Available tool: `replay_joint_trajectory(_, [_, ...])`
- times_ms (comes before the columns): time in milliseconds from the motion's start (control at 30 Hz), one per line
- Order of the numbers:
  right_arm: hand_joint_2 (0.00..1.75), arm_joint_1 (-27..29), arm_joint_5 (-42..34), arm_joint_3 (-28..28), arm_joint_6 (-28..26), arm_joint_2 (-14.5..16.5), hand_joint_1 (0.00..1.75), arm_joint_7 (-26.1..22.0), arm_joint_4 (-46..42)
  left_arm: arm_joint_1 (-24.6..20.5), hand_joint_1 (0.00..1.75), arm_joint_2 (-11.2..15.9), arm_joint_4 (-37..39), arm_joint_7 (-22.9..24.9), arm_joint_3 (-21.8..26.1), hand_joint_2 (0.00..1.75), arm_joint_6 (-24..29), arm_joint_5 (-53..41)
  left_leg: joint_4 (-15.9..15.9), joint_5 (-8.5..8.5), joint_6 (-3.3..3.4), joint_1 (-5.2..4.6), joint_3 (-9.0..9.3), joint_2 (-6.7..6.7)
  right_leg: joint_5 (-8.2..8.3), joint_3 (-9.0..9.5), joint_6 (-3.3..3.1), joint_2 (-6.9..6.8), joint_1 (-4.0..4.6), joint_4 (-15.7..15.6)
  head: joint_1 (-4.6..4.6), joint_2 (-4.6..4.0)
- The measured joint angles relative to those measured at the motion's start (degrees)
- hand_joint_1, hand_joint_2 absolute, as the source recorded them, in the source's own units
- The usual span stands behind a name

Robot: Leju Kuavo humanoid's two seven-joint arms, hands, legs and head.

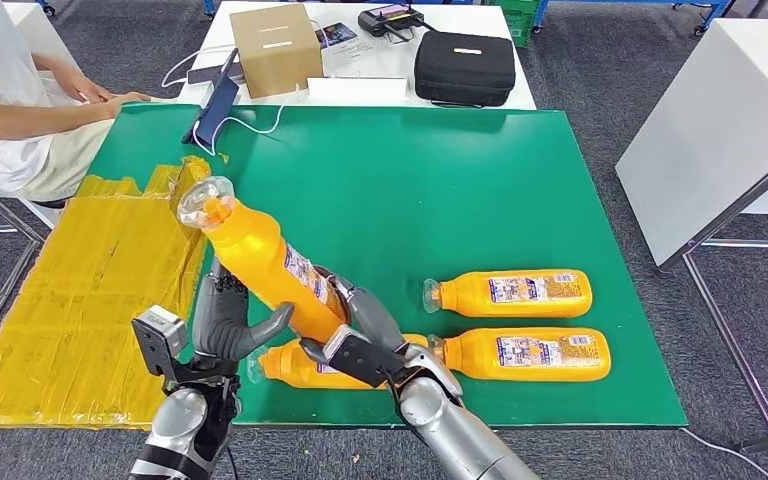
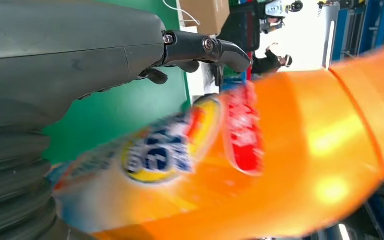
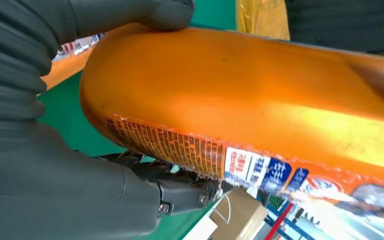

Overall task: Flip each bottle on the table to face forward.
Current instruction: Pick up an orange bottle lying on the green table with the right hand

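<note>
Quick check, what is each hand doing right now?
Left hand: fingers apart, beside the raised orange bottle; whether it grips cannot be told.
Right hand: holding the raised orange bottle by its lower body.

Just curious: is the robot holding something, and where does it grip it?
Yes: the right hand grips the raised orange bottle around its lower body; the left hand rests alongside.
</note>
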Motion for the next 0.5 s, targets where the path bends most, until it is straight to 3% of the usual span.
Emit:
replay_joint_trajectory(433, [1.75,0.01,1.97,0.07,-0.5,0.0,1.75,0.07,0.95,-0.04,0.0,-0.02,-0.66,-0.45,-0.19,1.75,-2.28,1.25,0.0,0.0,0.0,0.0,0.0,0.0,0.0,0.01,0.0,0.0,0.0,0.0,0.01,0.0])
replay_joint_trajectory(467, [1.75,0.01,2.46,0.11,-0.8,0.0,1.75,0.09,1.07,-0.05,0.04,-0.02,-0.85,-0.48,-0.21,1.75,-2.73,1.62,0.0,0.0,0.0,0.0,0.0,0.0,0.0,0.01,0.0,0.0,0.0,0.0,0.01,0.0])
replay_joint_trajectory(500, [1.75,0.02,3.01,0.19,-1.17,0.0,1.75,0.09,1.18,-0.05,0.46,-0.01,-1.01,-0.48,-0.21,1.75,-3.11,1.93,0.0,0.0,0.0,0.0,0.0,0.0,0.0,0.0,0.0,0.0,0.0,0.0,0.01,0.0])
